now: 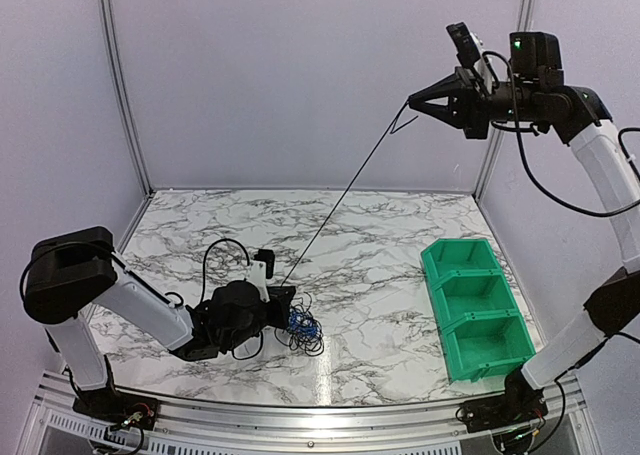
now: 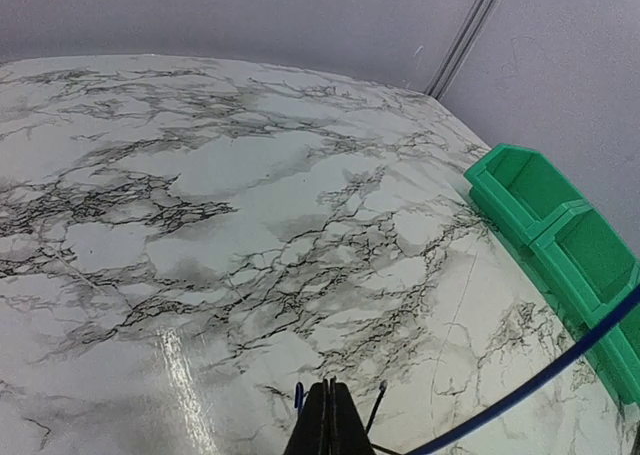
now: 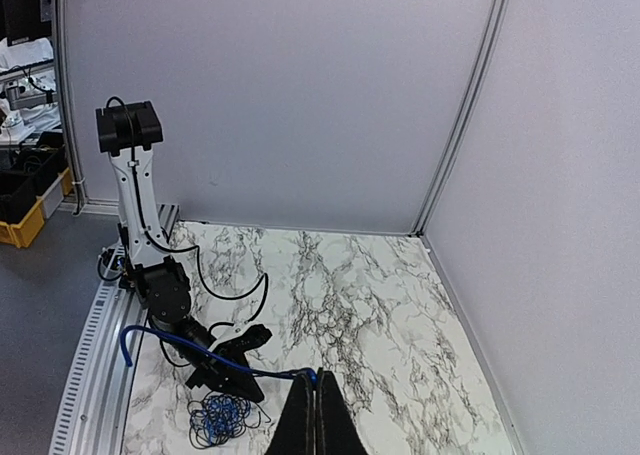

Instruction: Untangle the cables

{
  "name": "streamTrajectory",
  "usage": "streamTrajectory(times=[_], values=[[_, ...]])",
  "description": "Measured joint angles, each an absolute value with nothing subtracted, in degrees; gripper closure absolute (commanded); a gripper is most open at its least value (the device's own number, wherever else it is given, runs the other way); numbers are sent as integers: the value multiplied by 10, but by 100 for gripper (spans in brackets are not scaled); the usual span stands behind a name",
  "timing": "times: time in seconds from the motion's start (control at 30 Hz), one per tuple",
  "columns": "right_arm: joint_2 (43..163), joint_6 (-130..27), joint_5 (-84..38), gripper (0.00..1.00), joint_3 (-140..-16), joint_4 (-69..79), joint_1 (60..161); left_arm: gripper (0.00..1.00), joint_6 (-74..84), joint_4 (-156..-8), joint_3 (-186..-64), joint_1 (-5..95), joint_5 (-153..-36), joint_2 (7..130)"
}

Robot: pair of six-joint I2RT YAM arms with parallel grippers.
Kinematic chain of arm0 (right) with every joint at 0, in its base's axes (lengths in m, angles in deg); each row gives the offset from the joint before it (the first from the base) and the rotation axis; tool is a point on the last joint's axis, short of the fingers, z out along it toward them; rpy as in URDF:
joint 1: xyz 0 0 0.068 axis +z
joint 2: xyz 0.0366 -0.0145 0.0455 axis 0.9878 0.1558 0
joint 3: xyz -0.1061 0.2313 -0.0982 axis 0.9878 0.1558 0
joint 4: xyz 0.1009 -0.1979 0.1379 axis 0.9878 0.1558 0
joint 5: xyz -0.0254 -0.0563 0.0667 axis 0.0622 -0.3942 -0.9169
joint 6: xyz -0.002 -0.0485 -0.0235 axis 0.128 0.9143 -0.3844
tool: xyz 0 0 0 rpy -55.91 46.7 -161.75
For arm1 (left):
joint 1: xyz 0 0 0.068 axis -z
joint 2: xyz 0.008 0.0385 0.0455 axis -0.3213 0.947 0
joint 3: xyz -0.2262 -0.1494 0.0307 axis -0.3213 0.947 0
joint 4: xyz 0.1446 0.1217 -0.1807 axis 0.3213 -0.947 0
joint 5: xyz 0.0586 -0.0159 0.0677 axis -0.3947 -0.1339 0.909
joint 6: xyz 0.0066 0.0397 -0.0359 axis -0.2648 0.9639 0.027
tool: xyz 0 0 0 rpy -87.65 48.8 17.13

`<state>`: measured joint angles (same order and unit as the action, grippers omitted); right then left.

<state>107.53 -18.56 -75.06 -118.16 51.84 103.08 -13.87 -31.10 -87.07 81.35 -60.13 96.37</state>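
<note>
One tangle (image 1: 303, 327), one taut strand (image 1: 345, 193) in right end effector (image 1: 412, 101), one three-slot bin (image 1: 430, 265).

Marbled table (image 1: 400, 235), pale, perhaps lilac walls (image 1: 300, 75)

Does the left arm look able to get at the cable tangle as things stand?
Probably yes. The left gripper, shut, is right at the tangle with nothing between; the right gripper holds one strand taut high above.

Cables (image 1: 303, 326) pt. behind left gripper (image 1: 285, 294); bin (image 2: 556, 220) cropped, R edge.
</note>
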Motion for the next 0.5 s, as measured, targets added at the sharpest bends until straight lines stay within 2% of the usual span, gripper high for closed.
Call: streamTrajectory(times=[0.27, 0.5], values=[[1044, -215, -774, 100, -1190, 509, 993, 98, -142, -302, -861, 814, -601, 962], [998, -233, -794, 100, -1222, 451, 961, 95, -143, -374, -834, 812, -580, 963]])
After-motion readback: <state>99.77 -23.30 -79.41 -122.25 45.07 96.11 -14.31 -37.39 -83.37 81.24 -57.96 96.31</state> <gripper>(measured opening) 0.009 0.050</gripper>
